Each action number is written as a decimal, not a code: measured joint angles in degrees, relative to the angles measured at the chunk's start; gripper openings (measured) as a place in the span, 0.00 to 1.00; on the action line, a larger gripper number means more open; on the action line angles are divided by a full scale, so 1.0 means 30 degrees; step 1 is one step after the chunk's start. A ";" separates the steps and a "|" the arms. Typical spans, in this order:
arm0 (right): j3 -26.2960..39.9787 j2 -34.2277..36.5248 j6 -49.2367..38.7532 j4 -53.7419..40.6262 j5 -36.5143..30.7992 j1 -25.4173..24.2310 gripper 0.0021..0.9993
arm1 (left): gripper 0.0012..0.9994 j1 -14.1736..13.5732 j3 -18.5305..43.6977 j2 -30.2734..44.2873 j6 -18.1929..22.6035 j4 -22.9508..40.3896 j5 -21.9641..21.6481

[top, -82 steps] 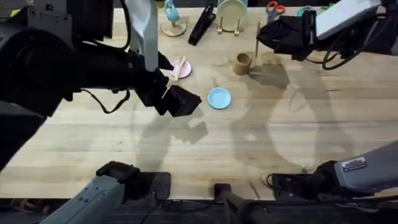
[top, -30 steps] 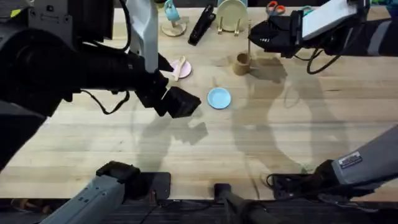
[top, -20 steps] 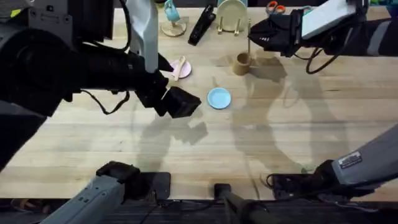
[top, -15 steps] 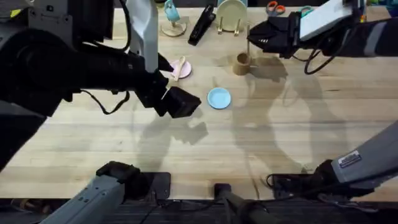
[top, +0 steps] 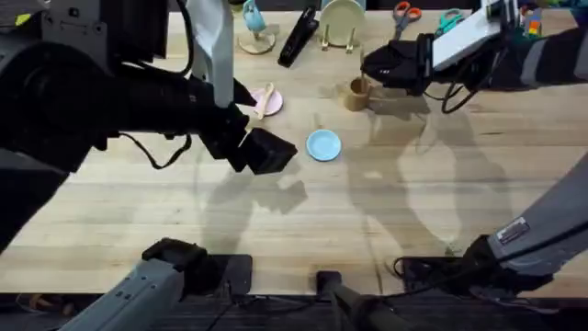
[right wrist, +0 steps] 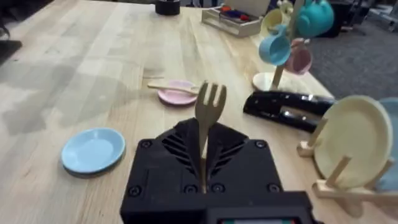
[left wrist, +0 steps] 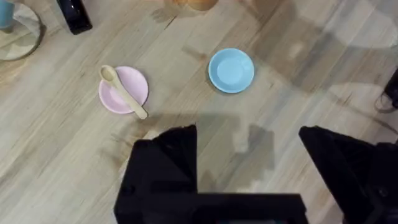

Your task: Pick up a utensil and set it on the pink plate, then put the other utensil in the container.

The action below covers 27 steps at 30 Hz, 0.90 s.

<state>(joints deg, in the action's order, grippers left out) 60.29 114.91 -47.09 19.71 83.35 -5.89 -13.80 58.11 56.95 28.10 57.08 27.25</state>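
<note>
The pale wooden spoon (left wrist: 124,93) lies across the pink plate (left wrist: 115,99), its bowl at the rim; it also shows as the spoon (top: 264,99) on the plate (top: 272,105) in the overhead view. My left gripper (left wrist: 249,174) hovers open and empty on the near side of the plate. My right gripper (top: 378,66) is shut on the wooden fork (right wrist: 208,118), prongs pointing up, and sits just above and right of the tan cup container (top: 357,93). The right wrist view shows the pink plate (right wrist: 180,95) beyond the fork.
A light-blue plate (top: 323,145) lies mid-table, in front of the container. Along the far edge stand a mug tree (right wrist: 286,37), a black tool (right wrist: 298,109), a cream plate in a rack (right wrist: 354,149) and scissors (top: 405,13). Bare wood spans the near half.
My right gripper has carried the fork left and lower, from behind the container to right over it. The left arm, spoon and plates have not moved.
</note>
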 joint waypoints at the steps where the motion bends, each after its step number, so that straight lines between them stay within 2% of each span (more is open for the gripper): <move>1: 0.0000 0.0195 0.0000 0.0006 -0.0006 0.0000 0.03 | 0.99 0.0000 0.0000 0.0000 0.0000 0.0000 -0.0001; 27: 0.0000 0.1640 0.0066 0.0079 -0.0072 0.0036 0.03 | 0.99 0.0000 0.0000 0.0000 0.0000 0.0000 -0.0001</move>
<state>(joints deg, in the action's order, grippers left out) 60.29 119.83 -46.89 19.94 83.13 -5.78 -13.80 58.11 56.95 28.10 57.08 27.24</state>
